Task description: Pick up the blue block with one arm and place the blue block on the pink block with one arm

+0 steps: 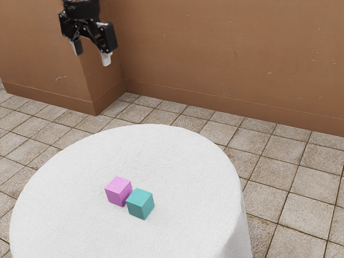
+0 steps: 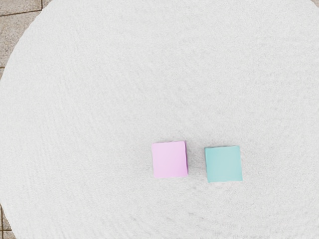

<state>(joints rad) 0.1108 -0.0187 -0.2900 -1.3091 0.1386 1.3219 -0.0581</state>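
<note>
gripper (image 1: pixel 92 55) hangs high above the white table (image 1: pixel 177 156), fingers spread wide, holding nothing. blue block (image 1: pixel 140 203) rests on the tabletop just beside pink block (image 1: pixel 118 191), a narrow gap between them. the height likely serves to survey both; pick not yet begun.

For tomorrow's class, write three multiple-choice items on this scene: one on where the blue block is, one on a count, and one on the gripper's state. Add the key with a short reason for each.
1. Where is the blue block relative to the pink block?
A. On top of it.
B. Under it.
C. Beside it on the table, with a gap between them.

2. How many blocks are on the table?
A. One.
B. Two.
C. Three.

3. What is the gripper's state?
A. Open and empty, high above the table.
B. Shut on the blue block.
C. Shut on the pink block.

Key: 1 C, the wrist view shows bare table between them; 2 B, one pink and one blue; 3 A, its jaws stand apart with nothing between them.
</note>
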